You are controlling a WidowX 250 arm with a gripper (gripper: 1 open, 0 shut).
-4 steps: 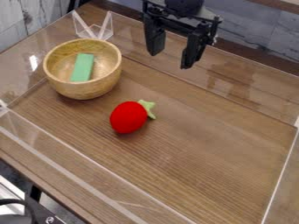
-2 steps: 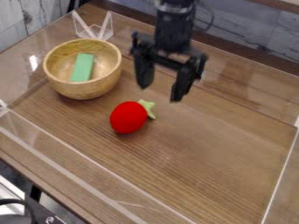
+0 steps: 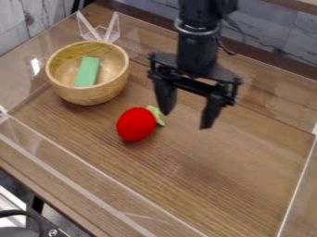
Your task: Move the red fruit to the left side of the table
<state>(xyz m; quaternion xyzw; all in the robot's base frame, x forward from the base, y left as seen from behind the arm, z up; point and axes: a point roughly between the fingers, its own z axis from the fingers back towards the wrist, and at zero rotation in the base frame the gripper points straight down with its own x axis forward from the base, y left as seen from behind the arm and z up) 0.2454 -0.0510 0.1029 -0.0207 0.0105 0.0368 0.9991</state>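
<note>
A small bright red fruit (image 3: pixel 136 124) is lying on its side near the middle of the brown wood-grain table (image 3: pixel 235 176), its pale green stem pointing right.

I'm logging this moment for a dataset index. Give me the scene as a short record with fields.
surface: wood-grain table with low clear walls
target: red fruit, lying on the table, not held
gripper: gripper open, pointing down, just right of the red fruit
other items: wooden bowl at upper left, holding a green block
task status: fruit not yet grasped
</note>
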